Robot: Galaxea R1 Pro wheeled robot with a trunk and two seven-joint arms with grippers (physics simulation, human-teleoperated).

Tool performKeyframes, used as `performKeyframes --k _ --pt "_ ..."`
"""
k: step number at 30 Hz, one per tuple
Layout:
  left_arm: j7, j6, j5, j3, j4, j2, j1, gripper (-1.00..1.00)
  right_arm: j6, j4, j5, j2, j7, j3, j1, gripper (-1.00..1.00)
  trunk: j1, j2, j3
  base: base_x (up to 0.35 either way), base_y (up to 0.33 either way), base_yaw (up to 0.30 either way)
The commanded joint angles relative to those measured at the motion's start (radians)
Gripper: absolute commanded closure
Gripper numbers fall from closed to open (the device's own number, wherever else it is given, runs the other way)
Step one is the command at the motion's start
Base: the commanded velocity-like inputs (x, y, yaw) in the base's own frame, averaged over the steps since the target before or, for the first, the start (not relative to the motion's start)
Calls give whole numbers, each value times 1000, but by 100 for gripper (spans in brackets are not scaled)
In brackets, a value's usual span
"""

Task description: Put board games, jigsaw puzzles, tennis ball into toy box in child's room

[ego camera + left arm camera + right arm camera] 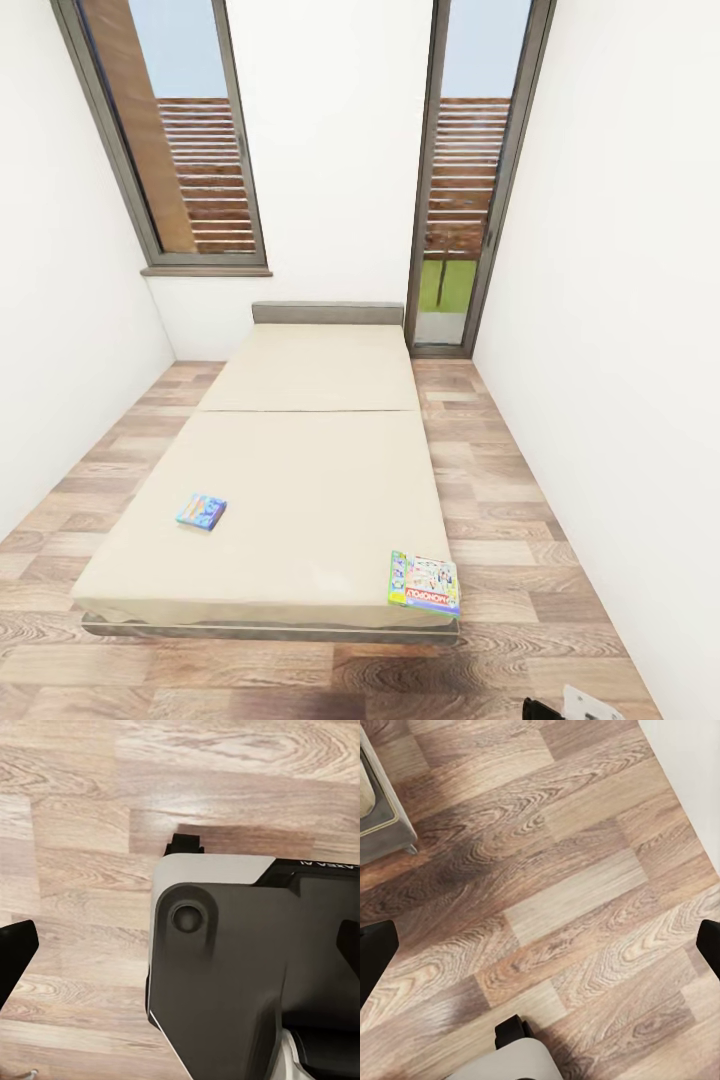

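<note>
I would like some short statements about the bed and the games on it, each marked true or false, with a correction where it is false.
1. Two board games lie on the bed. True: the small blue board game and the Monopoly board game.
2. The Monopoly board game lies at the bed's near right corner. True.
3. The two games are stacked on each other. False: they lie apart, the blue one nearer the bed's left edge.
4. The floor is covered with carpet. False: it is wood planking.
5. A toy box stands on the bed. False: the mattress bears just the two games.
6. The right pincer holds a game. False: its fingers stand wide apart over bare floor.
</note>
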Motion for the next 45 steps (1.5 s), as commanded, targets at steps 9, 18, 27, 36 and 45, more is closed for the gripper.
performKeyframes --k 9,18,27,36,45 --pt "2 6 -10 8 -2 -1 0 -100 6 -2 -2 0 -1 -3 -1 -100 1 -2 -2 0 0 0" --pt "2 7 -10 8 -2 -1 0 -100 1 -3 -3 -1 0 -3 0 -100 1 -2 -2 0 0 0" --pt "2 8 -8 8 -2 -1 0 -100 0 -4 -3 1 -1 -3 0 -100 1 -2 -2 0 0 0" --pt "3 8 -8 8 -2 -2 0 -100 -2 -4 -3 1 -2 -3 0 -100 1 -2 -2 0 0 0" --pt "4 8 -8 8 -2 -5 0 -100 -3 -4 -3 1 -3 -3 0 -100 1 -2 -2 0 0 0"
